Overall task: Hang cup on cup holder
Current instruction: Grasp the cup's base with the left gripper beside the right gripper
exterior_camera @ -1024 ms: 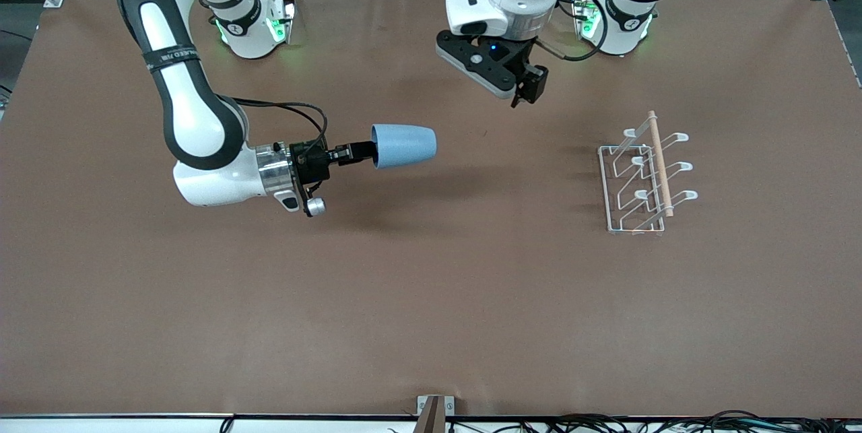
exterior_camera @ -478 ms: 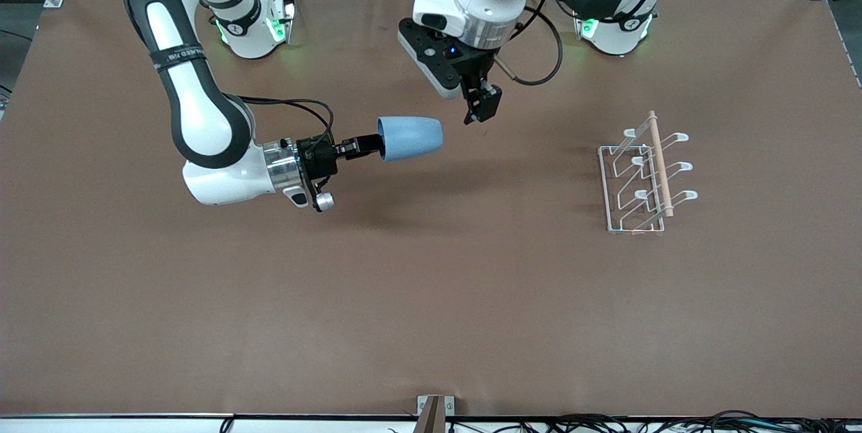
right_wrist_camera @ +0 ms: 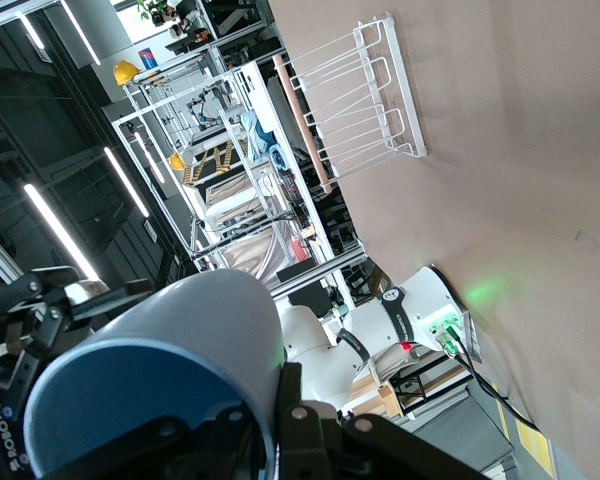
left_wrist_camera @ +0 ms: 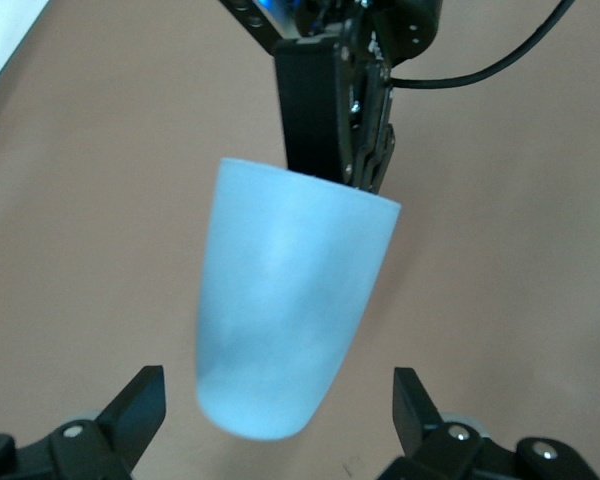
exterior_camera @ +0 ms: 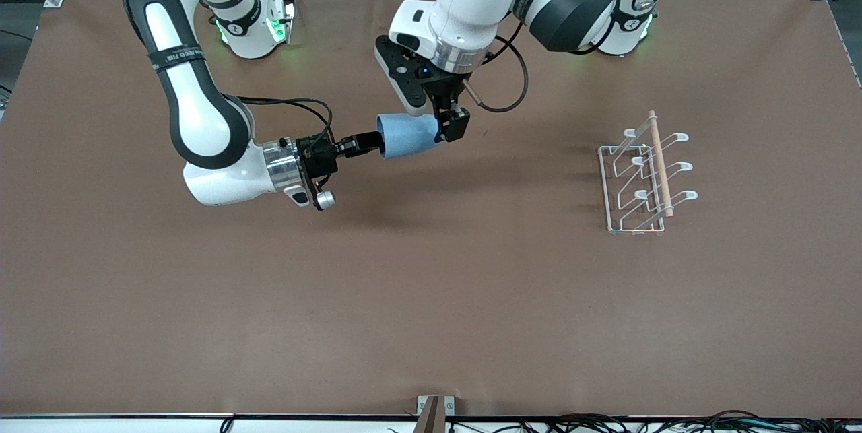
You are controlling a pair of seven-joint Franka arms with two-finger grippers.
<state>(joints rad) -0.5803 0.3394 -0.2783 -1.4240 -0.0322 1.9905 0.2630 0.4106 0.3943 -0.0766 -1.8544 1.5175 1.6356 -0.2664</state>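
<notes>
Cup: one, light blue, lying sideways in the air over the middle of the worktop, toward the edge where the arm bases stand; rim toward the right arm's end, closed bottom toward the left arm's end.
Right tool: clamped shut on the cup's rim, one finger inside the mouth, one outside; reaching in level from the right arm's end.
Left tool: spread wide, hanging over the cup's bottom end; in the left wrist view both fingertips stand to either side of the cup, apart from it.
Cup holder: one, white wire, standing on the worktop toward the left arm's end, well apart from the cup; six prongs counted, three on each side; one light wooden rod along the top.
Worktop: one, covered in brown.
Arms: two, both at the cup, none waiting.
</notes>
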